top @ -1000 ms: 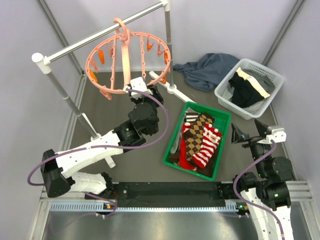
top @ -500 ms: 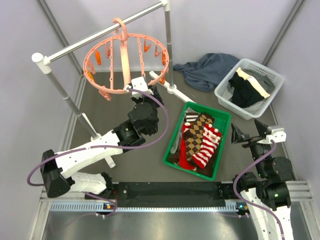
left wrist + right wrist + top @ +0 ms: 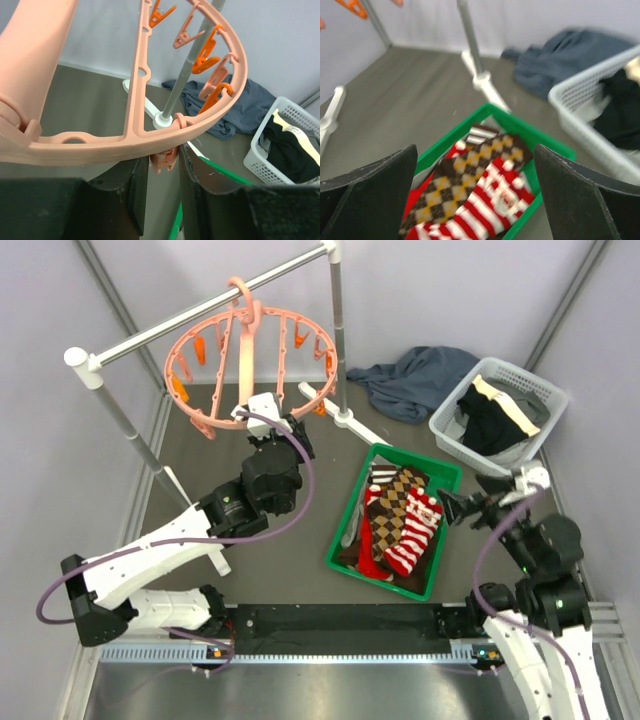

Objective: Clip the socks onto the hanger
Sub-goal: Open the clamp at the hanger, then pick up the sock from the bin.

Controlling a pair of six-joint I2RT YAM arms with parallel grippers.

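The salmon-pink ring hanger (image 3: 243, 355) hangs by its hook from the rail. My left gripper (image 3: 280, 428) reaches up under its near rim. In the left wrist view the hanger's rim (image 3: 150, 135) runs just above the fingers, and my left gripper (image 3: 164, 158) is shut on a small salmon clip (image 3: 164, 161) hanging below that rim. The socks lie in a green bin (image 3: 345, 540): a red-and-white striped one (image 3: 410, 530) and a brown argyle one (image 3: 395, 495) on top. My right gripper (image 3: 462, 502) hovers open at the bin's right side, above the socks (image 3: 490, 205), which look blurred.
A grey metal rail (image 3: 200, 310) on two posts (image 3: 335, 330) carries the hanger. A dark blue-grey cloth (image 3: 415, 380) lies at the back. A white basket (image 3: 450, 425) at the right holds black and cream garments (image 3: 495, 415).
The left gripper has narrowed onto the clip and shifted slightly left while the hanger swung. The right arm has swung left toward the green bin, still wide open.
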